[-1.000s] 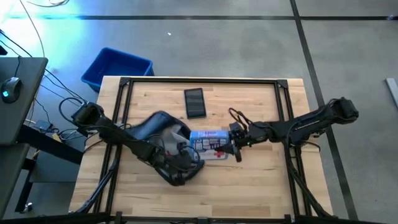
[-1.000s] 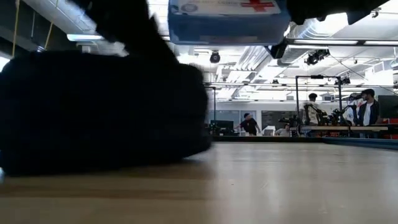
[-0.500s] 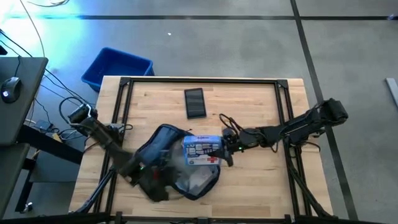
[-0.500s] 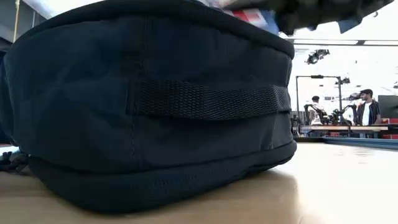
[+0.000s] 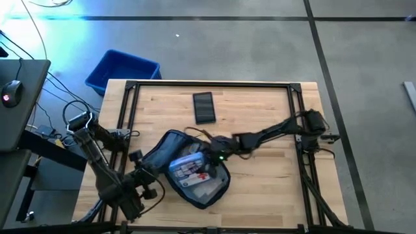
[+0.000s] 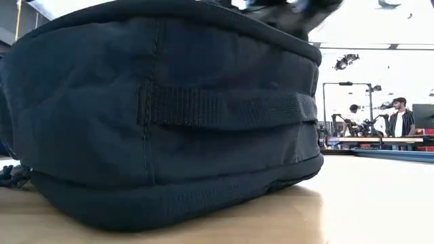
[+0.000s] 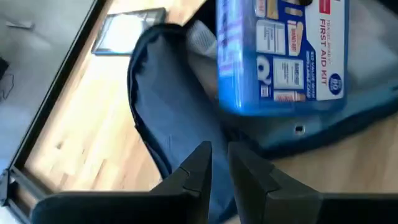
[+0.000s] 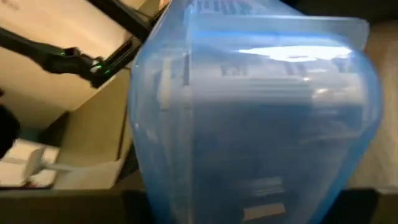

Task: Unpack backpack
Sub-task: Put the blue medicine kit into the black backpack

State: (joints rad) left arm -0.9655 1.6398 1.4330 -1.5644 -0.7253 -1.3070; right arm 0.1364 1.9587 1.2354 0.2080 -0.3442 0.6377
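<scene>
Navy backpack [image 5: 170, 151] open w/ first-aid kit [image 5: 189, 168] gripped by right end effector [image 5: 209, 158]; left [image 5: 138, 195] clenched empty.

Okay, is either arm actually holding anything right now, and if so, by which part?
The right tool holds the blue first aid kit by one end, over the open backpack. The left tool holds nothing, its fingers close together near the backpack.

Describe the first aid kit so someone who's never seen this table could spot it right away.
On the wooden table, find the dark navy backpack lying open near the middle. The first aid kit is at its opening, held by the right gripper. It is the only bright blue box with white labels and red lettering, unlike the flat black phone farther back.
</scene>
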